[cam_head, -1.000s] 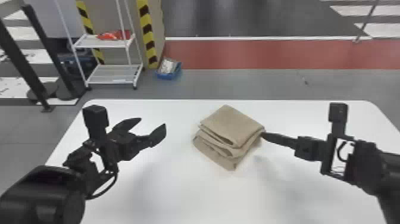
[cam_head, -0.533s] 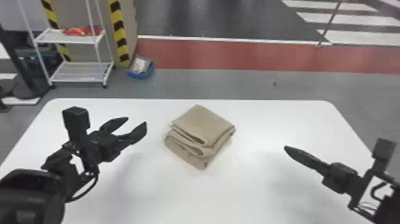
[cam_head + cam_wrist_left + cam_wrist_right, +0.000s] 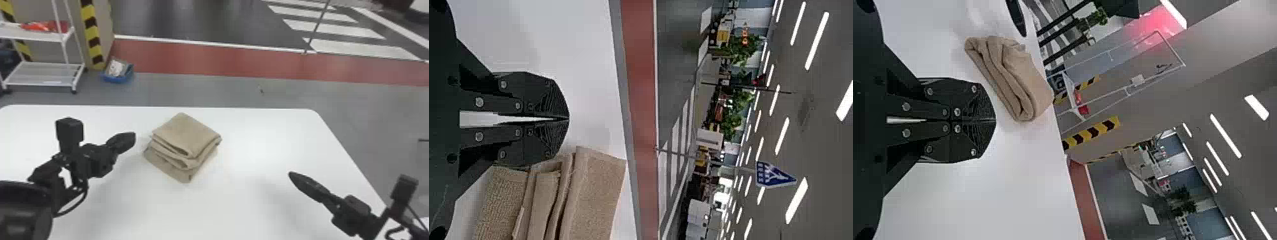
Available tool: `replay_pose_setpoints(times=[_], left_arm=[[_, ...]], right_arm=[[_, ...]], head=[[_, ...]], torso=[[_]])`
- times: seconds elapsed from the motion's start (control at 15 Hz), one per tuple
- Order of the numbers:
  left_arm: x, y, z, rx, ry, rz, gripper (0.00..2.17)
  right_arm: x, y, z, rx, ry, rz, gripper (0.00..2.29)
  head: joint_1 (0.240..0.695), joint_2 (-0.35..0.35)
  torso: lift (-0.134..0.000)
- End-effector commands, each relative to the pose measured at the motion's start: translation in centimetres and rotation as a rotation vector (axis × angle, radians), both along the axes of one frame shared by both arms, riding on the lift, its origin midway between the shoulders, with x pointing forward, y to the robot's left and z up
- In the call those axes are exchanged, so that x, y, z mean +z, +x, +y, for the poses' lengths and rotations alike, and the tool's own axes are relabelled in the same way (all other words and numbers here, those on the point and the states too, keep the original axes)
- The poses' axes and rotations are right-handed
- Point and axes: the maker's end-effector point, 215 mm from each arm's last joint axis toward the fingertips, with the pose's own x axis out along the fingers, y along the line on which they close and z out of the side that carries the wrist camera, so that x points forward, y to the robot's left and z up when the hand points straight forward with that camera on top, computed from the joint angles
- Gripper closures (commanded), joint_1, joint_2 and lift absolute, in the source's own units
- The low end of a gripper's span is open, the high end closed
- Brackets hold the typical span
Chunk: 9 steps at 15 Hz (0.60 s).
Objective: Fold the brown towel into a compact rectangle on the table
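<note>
The brown towel lies on the white table as a compact stack of folded layers, its edges slightly uneven. Left of it in the head view is my left gripper, shut and apart from the cloth. My right gripper stays well to the towel's right, over the table, also shut. In the left wrist view the left gripper has its tips together, with the towel beyond it. The right wrist view shows the right gripper with nothing held and the towel farther off.
The white table has its far edge just behind the towel. On the floor beyond stand a white shelf rack and a blue bin, both at the back left.
My right gripper has drawn away from the towel to the right. The left gripper's fingers have gone from open to shut. The head view has swung right; the towel keeps its folded shape.
</note>
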Motion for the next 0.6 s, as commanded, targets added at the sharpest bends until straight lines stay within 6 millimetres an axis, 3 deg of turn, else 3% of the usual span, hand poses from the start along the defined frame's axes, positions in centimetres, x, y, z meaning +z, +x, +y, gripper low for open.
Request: replay_pose_setpoints(times=[0.0,0.53], left_arm=[[-0.2,0.6,0.1,-0.007,0.01,-0.019,1.89],[-1.5,-1.2,-4.1,-0.115,0.009,0.006,1.89]], right_arm=[[0.5,-0.9,0.3,0.0,0.016,-0.025,1.85],[1.6,-2.3,0.1,-0.003,0.043,-0.065,1.85]], head=[[0.695,-0.21],[0.695,-0.244]], torso=[[-0.124],[-0.124]])
